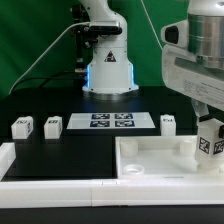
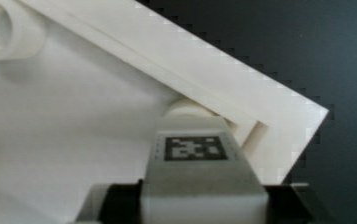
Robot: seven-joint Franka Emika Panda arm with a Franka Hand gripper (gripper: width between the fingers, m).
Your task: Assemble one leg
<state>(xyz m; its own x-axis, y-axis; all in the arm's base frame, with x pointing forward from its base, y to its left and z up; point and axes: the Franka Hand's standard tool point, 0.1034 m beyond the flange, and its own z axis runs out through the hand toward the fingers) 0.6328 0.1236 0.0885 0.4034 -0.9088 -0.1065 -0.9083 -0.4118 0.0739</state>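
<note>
My gripper (image 1: 209,128) is shut on a white leg (image 1: 208,142) with a black-and-white marker, at the exterior view's right. It holds the leg upright over the near right corner of the white tray-like tabletop (image 1: 150,160). In the wrist view the leg (image 2: 194,160) sits between my dark fingers (image 2: 118,205), its far end at the tabletop's corner (image 2: 273,125). I cannot tell whether the leg touches the tabletop. Three more legs stand on the black table: two at the left (image 1: 20,127) (image 1: 52,125) and one (image 1: 168,123) behind the tabletop.
The marker board (image 1: 111,122) lies flat at the table's middle rear. The robot base (image 1: 108,70) stands behind it. A white rail (image 1: 60,170) runs along the table's front and left edge. A round socket (image 2: 4,35) shows in the tabletop in the wrist view.
</note>
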